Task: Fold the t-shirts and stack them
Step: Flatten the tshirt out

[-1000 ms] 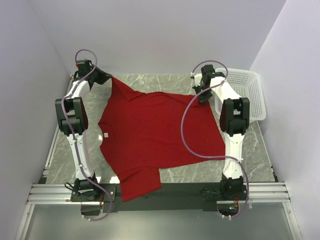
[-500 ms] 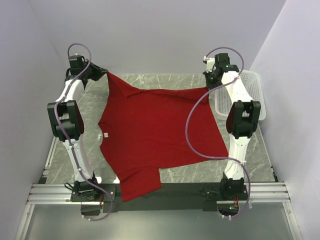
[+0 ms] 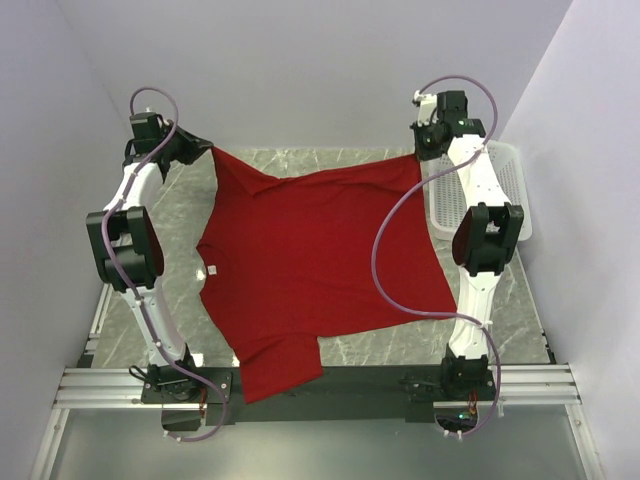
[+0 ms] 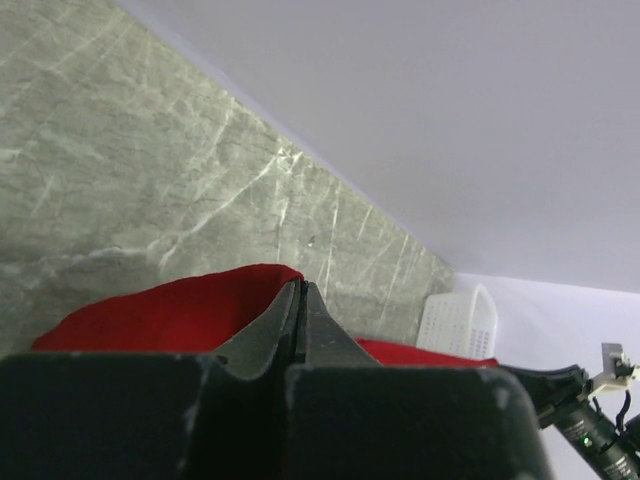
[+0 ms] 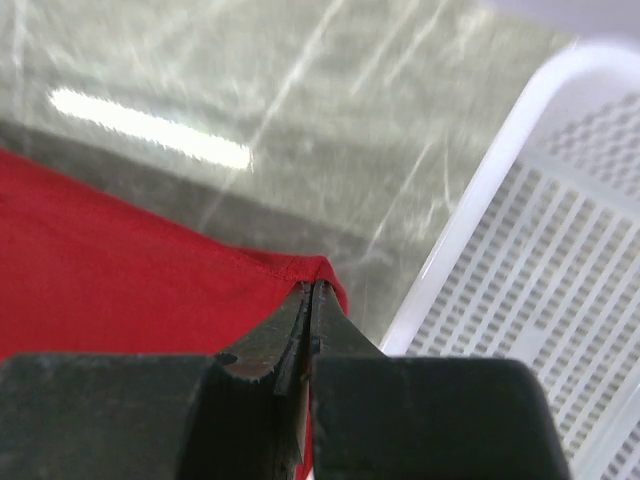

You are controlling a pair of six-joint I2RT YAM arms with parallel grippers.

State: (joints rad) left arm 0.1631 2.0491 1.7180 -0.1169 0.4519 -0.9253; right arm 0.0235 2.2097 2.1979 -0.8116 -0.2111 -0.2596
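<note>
A deep red t-shirt [image 3: 310, 260] lies spread over the marble table, its white neck tag [image 3: 212, 269] toward the left. Its far edge is lifted and sags between both grippers. My left gripper [image 3: 207, 151] is shut on the far-left corner, and the left wrist view shows red cloth [image 4: 170, 310] pinched at the closed tips [image 4: 301, 285]. My right gripper [image 3: 419, 153] is shut on the far-right hem corner. The right wrist view shows the hem [image 5: 200, 265] folded over the closed tips [image 5: 312, 288]. The near sleeve [image 3: 275, 370] hangs over the table's front edge.
A white mesh basket [image 3: 510, 180] stands at the far right, just beside the right arm, and it also shows in both wrist views [image 5: 560, 250] [image 4: 458, 322]. White walls close in the back and both sides. Bare marble [image 3: 150, 290] shows left of the shirt.
Both grippers have risen and moved back and outward while holding the shirt's far corners. The far edge is now higher and stretched straighter. The rest of the shirt has barely shifted.
</note>
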